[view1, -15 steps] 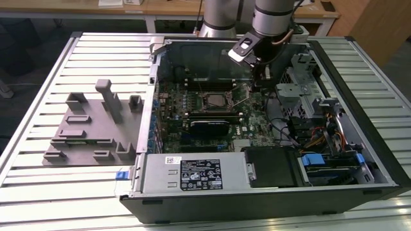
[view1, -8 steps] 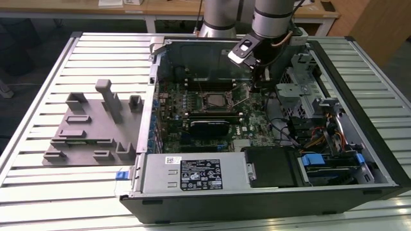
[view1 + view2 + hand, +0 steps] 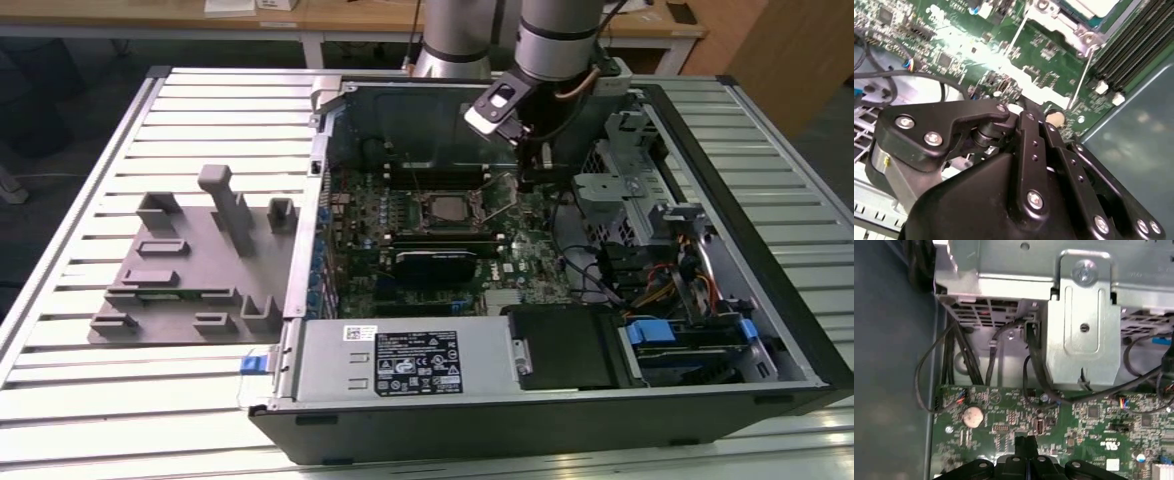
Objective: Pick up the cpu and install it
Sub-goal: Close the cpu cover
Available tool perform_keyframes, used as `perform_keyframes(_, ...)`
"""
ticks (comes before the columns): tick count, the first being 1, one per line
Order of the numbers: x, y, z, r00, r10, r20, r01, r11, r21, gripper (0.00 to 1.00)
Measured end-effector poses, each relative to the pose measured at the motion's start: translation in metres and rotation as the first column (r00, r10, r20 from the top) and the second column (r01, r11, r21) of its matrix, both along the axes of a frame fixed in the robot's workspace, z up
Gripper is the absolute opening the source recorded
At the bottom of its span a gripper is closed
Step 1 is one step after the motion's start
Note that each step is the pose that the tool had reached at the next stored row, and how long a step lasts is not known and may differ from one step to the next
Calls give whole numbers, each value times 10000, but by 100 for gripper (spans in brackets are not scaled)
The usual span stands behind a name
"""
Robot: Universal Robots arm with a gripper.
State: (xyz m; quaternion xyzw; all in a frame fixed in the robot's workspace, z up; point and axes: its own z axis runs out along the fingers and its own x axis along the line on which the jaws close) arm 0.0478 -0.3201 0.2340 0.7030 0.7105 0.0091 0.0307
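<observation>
The gripper [image 3: 1026, 444], fingers together and empty, hangs low over the motherboard [image 3: 358, 262] in an open case [image 3: 441, 430] on the desk [image 3: 214, 110]. The cpu [image 3: 449, 208] lies in the socket at the board's middle, near the gripper.

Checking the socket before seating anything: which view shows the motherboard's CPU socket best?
The exterior view: the socket sits whole between the memory slots. The second wrist view catches one corner of its metal frame. The first wrist view faces the coin battery instead.

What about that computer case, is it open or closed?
Open. In the exterior view the computer case has no side panel, and its motherboard lies exposed.
</observation>
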Motion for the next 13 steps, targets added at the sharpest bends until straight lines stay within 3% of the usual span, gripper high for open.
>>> perform_keyframes(3,-55,-9,-1,10000,-3,-6,4,9996,267,11)
perform_keyframes(6,-105,-21,-1,10000,-3,0,3,9989,463,11)
perform_keyframes(13,-243,-35,0,10000,-7,2,7,9979,653,11)
